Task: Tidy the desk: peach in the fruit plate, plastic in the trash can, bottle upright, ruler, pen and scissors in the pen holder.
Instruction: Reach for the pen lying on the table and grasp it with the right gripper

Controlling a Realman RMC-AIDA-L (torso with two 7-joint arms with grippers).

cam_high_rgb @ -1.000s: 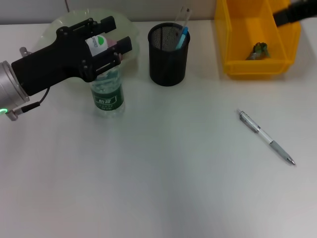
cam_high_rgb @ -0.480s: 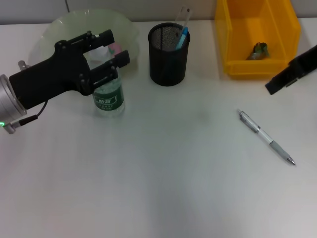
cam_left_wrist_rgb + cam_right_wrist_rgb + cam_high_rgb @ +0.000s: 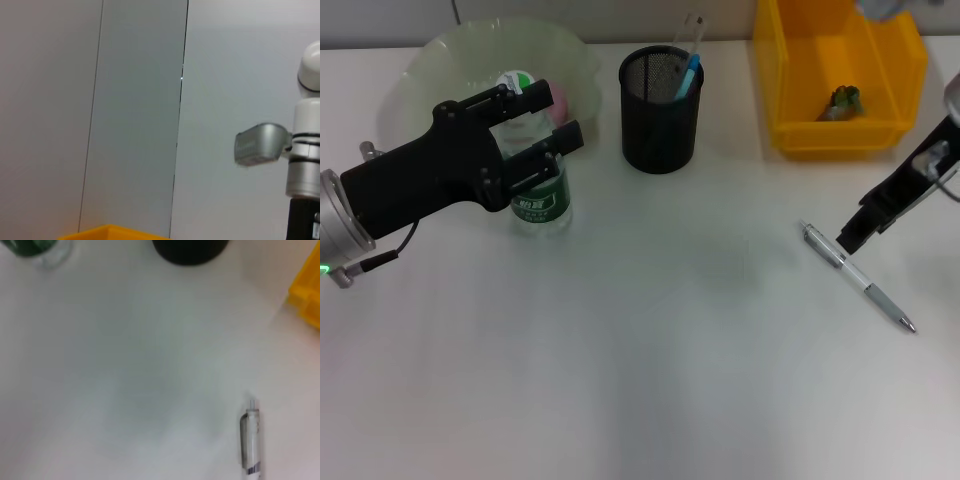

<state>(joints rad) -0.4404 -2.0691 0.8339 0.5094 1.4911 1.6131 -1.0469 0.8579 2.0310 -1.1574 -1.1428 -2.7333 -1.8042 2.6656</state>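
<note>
Bottle (image 3: 538,190) body partly behind left end effector (image 3: 540,130), pen (image 3: 251,440) cut off

bench (image 3: 640,380): plain white
water bottle (image 3: 538,190): clear, green label with white print, white cap
fruit plate (image 3: 430,60): pale translucent green
peach (image 3: 556,97): pink
pen holder (image 3: 661,110): black mesh
ruler (image 3: 691,30): clear
scissors (image 3: 688,72): blue handle
trash can (image 3: 840,60): bright yellow
plastic (image 3: 844,102): green and brown
pen (image 3: 860,278): silver and white
left pincer (image 3: 535,125): black
right pincer (image 3: 855,232): black
</note>
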